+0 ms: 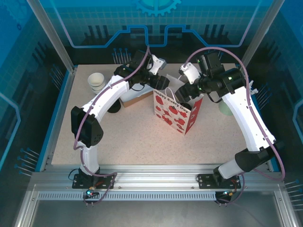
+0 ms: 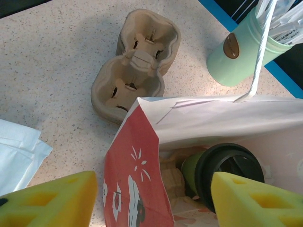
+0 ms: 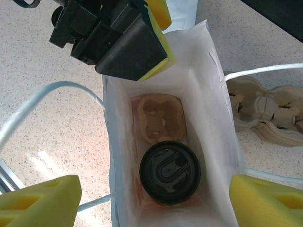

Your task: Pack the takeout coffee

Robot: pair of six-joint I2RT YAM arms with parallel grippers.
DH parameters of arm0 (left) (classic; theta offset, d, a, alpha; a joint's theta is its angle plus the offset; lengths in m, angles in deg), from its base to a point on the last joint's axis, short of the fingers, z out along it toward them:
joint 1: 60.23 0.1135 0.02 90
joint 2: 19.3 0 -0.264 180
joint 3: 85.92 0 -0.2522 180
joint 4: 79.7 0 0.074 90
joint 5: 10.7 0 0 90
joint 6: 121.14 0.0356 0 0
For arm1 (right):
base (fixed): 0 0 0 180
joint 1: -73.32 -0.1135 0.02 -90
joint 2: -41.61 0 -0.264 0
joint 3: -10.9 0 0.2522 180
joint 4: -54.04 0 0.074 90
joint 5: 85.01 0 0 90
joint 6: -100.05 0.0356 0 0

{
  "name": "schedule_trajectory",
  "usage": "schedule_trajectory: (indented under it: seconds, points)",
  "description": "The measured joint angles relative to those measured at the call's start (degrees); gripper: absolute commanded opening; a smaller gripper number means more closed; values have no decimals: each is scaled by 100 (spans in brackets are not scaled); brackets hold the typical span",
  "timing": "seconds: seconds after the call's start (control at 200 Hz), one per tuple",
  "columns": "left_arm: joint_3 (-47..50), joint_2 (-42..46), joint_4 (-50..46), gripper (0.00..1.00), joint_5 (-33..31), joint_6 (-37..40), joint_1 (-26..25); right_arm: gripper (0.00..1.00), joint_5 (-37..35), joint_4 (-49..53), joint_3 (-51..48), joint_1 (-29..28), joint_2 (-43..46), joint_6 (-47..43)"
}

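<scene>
The strawberry-print bag (image 1: 175,111) stands open in the middle of the table. Inside it the takeout coffee (image 3: 170,172) stands upright on the bag floor, olive-green with a black lid (image 2: 227,170). It sits in one socket of a cardboard carrier (image 3: 159,117). My left gripper (image 2: 154,203) is open over the bag's left rim, with the bag's red side panel (image 2: 135,165) between its yellow pads. It also hangs over the bag mouth in the right wrist view (image 3: 163,33). My right gripper (image 3: 154,203) is open above the bag, its pads outside both bag walls, touching nothing.
A second cardboard carrier (image 2: 135,66) lies on the table beside the bag. A pale green cup of white sticks (image 2: 241,52) stands right of the bag. A stack of white paper cups (image 1: 96,82) is at the back left. White paper (image 2: 19,151) lies nearby.
</scene>
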Motion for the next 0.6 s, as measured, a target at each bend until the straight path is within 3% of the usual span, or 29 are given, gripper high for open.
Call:
schedule_trajectory:
  seconds: [0.24, 0.425, 0.6]
  points:
    - [-11, 116, 9, 89, -142, -87, 0, 81, 13, -293, -278, -170, 319, 74]
    - [199, 789, 271, 88, -299, -149, 31, 82, 35, -970, -804, -710, 815, 79]
    - [1576, 2498, 1038, 83, -684, -592, 308, 83, -63, -2022, -1274, -1550, 1224, -46]
